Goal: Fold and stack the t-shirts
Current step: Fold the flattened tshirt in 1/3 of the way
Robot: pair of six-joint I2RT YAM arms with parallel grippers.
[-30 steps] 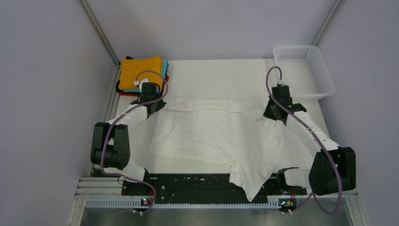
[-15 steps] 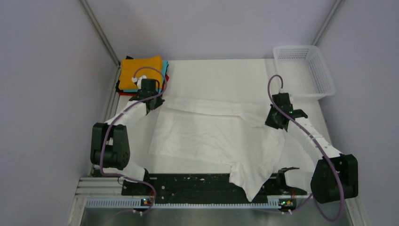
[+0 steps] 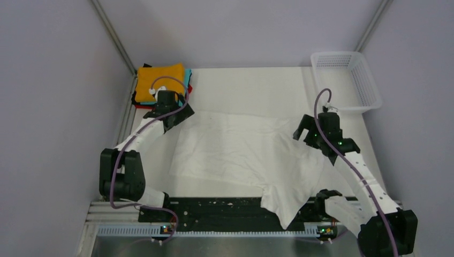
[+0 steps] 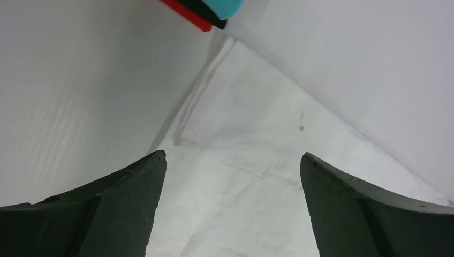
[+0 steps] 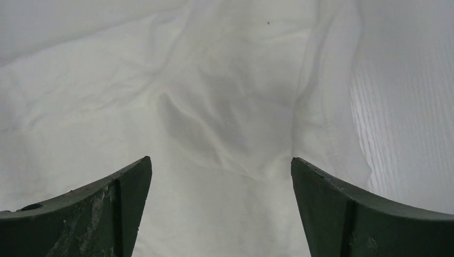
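A large wrinkled white t-shirt (image 3: 243, 155) lies spread over the middle of the table, one part hanging over the near edge. My left gripper (image 3: 178, 118) stands open above its far left corner, with nothing between the fingers. In the left wrist view the left gripper (image 4: 233, 160) frames that corner of the white t-shirt (image 4: 241, 193). My right gripper (image 3: 305, 136) stands open over the shirt's far right part. The right wrist view shows the right gripper (image 5: 221, 160) empty above rumpled white t-shirt cloth (image 5: 225, 107). Folded t-shirts (image 3: 160, 81) sit stacked at the back left, orange on top.
A white mesh basket (image 3: 348, 80) stands at the back right corner. The stack's red, black and teal edges (image 4: 209, 10) show just beyond the left gripper. Bare table (image 5: 407, 107) lies right of the shirt. Grey walls close in both sides.
Both grippers have opened and let go of the white t-shirt's far edge, which now lies flat. The right arm has drawn nearer and to the right.
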